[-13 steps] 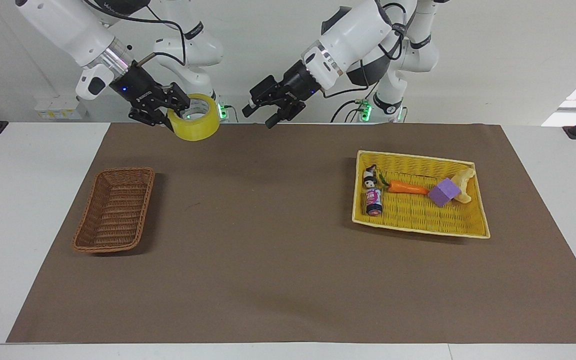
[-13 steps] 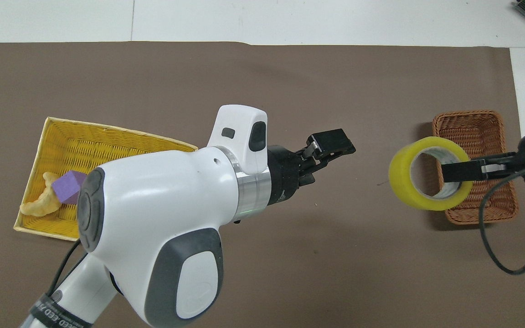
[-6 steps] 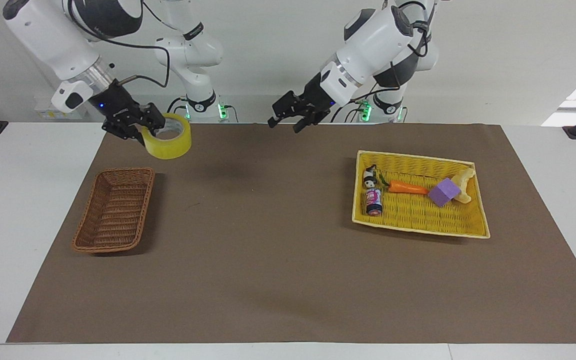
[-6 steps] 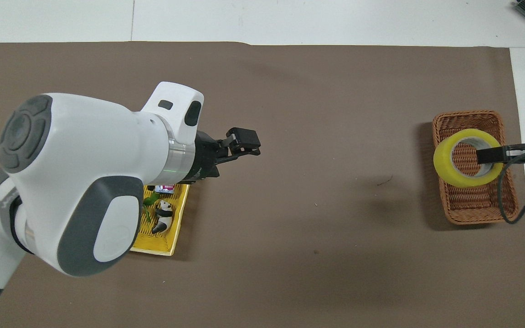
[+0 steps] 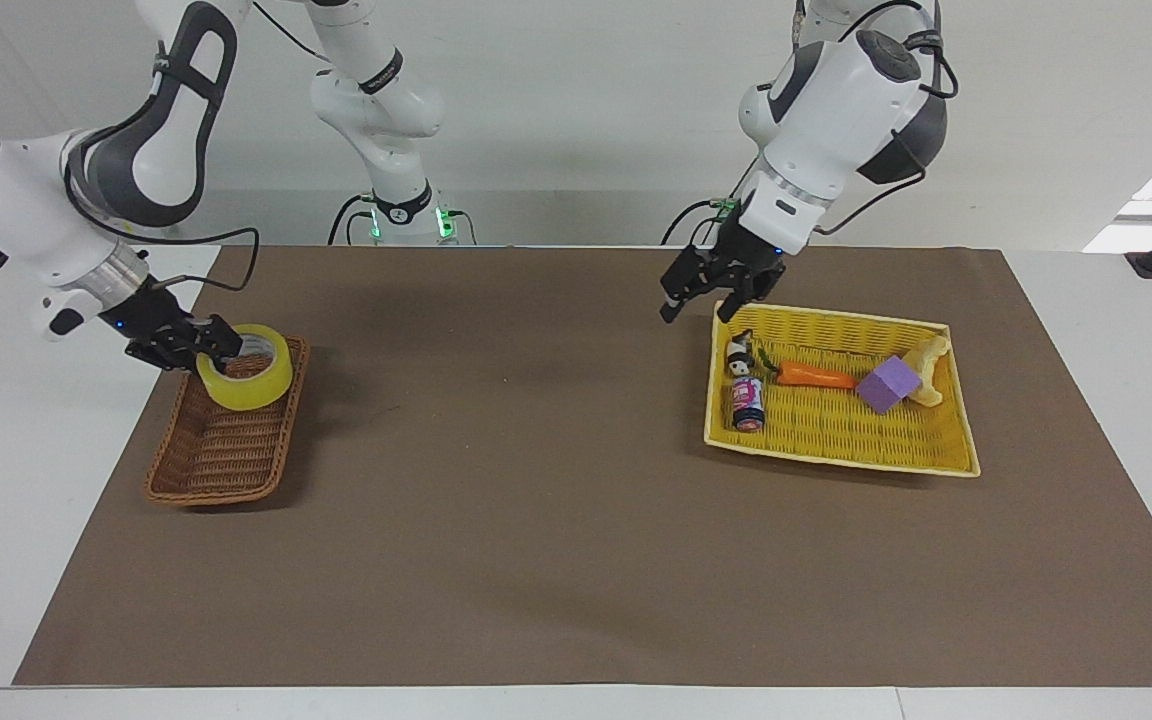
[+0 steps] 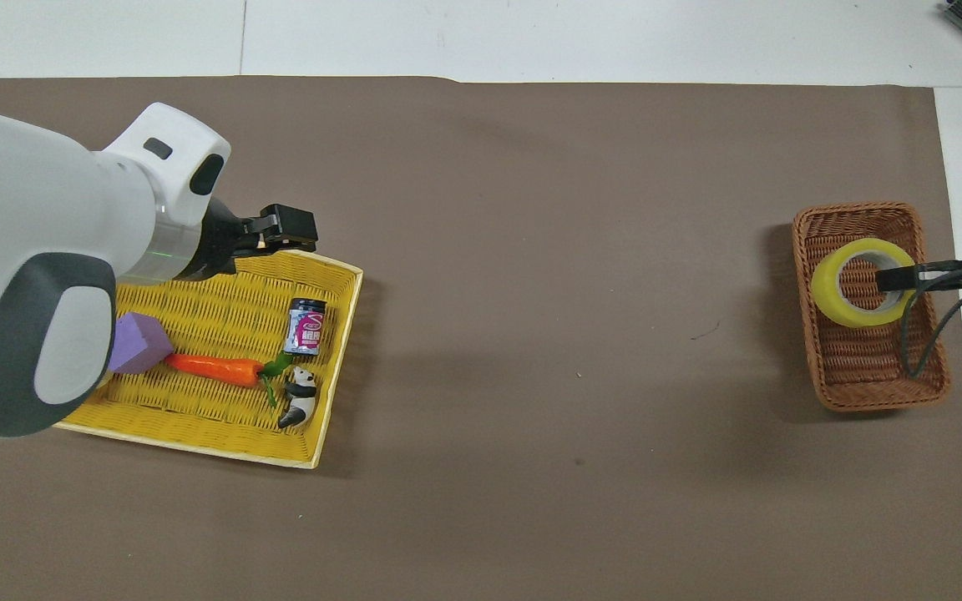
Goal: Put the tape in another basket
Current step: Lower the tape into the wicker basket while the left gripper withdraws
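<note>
Yellow tape is what I've got clamped in the right gripper at the moment, one finger inside the ring and one outside on the wall, so the jaws are closed on the roll's side. From my facing camera the roll sits low over the small brown wicker basket, at the end of that basket nearer to the robots. I honestly can't tell whether the bottom of the roll touches the weave or hangs just above it. On the overhead feed the tape covers the middle-to-upper part of the basket with the right gripper poking in from the table's edge at the right arm's end.

My left gripper is up in the air with its jaws spread wide and nothing between them. It hangs over the corner of the big yellow woven tray that's farthest from the robots and closest to the table's middle. That tray sits toward the left arm's end of the brown mat, well apart from the basket. Inside it I can see a little panda figure, a small jar with a pink label, a toy carrot, a purple block and a pale yellow curved piece touching the block.
</note>
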